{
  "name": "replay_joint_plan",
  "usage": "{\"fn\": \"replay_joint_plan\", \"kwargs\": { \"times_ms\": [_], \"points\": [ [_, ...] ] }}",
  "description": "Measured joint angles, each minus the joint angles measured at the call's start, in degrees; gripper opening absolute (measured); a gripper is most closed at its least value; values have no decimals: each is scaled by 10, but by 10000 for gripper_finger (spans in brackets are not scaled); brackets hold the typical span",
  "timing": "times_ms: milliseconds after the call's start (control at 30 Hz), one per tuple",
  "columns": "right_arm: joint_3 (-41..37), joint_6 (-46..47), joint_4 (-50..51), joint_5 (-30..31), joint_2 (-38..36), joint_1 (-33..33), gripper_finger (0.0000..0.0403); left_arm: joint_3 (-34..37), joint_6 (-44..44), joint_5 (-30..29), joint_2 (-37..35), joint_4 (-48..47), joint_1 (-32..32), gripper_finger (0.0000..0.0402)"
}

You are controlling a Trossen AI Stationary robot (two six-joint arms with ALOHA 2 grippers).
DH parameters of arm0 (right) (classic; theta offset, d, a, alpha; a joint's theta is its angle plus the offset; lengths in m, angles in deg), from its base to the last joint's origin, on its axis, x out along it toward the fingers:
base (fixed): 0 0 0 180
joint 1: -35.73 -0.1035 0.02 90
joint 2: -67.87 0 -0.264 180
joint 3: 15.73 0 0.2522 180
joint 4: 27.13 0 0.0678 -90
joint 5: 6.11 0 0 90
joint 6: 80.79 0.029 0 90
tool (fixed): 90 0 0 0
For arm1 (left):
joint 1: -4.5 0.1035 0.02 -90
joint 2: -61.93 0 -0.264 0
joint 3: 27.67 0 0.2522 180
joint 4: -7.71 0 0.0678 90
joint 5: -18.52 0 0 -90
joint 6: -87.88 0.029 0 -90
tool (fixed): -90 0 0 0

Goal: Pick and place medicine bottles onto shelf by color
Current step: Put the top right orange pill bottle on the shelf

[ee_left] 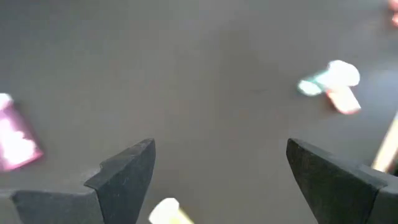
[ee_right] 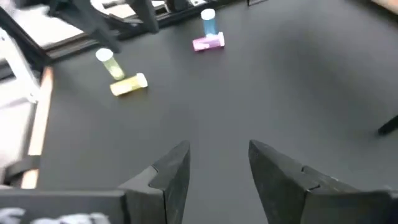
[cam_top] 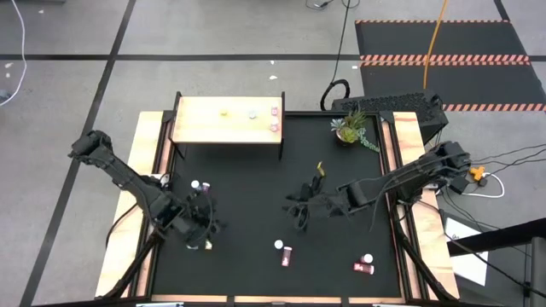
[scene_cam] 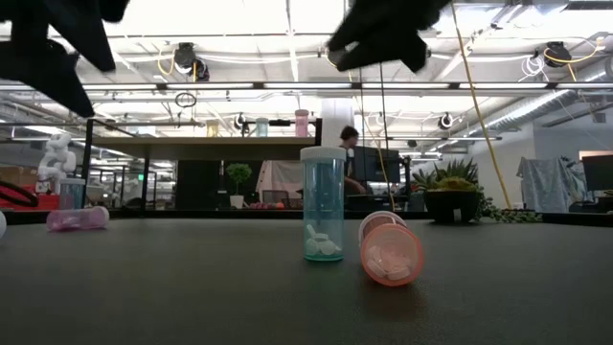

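The pale wooden shelf (cam_top: 226,119) stands at the far left of the black mat with a yellow, a blue and two pink bottles on it. My left gripper (cam_top: 202,220) hovers open at the near left; in its wrist view (ee_left: 217,174) a lying yellow bottle (ee_left: 165,211) shows between the fingers, untouched. A blue (ee_right: 209,20) and a pink bottle (ee_right: 208,42) are just beyond it. My right gripper (cam_top: 300,209) hovers open and empty over the mat's middle (ee_right: 217,165). An upright teal bottle (scene_cam: 323,203) and a lying red one (scene_cam: 388,251) rest near the front.
One red bottle lies at the near right. A potted plant (cam_top: 350,128) stands at the far right corner. Wooden side rails (cam_top: 158,145) border the mat. A second yellow bottle (ee_right: 109,62) stands upright near the left arm. A person (scene_cam: 350,144) shows in the room behind.
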Motion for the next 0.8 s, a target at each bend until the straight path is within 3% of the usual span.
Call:
{"fn": "replay_joint_plan", "kwargs": {
  "times_ms": [133,233,433,500,600,700,800],
  "points": [
    [-117,51,-80,-22,-79,18,158,0,-15,34,-1,-17,23,360],
    [-199,101,-135,-22,-145,22,158,1,51,32,1,34,27,360],
    [-290,156,-171,-23,-226,13,158,28,413,1,74,392,32,360],
    [-300,174,-167,-23,-245,8,158,26,474,3,117,479,39,360],
    [-302,234,-153,-24,-264,5,158,12,434,9,162,538,63,360],
    [-301,300,-151,-26,-273,-4,157,-5,393,28,191,534,78,360],
    [-299,360,-111,-71,-270,-16,157,-25,370,44,216,533,78,360]
  ]
}}
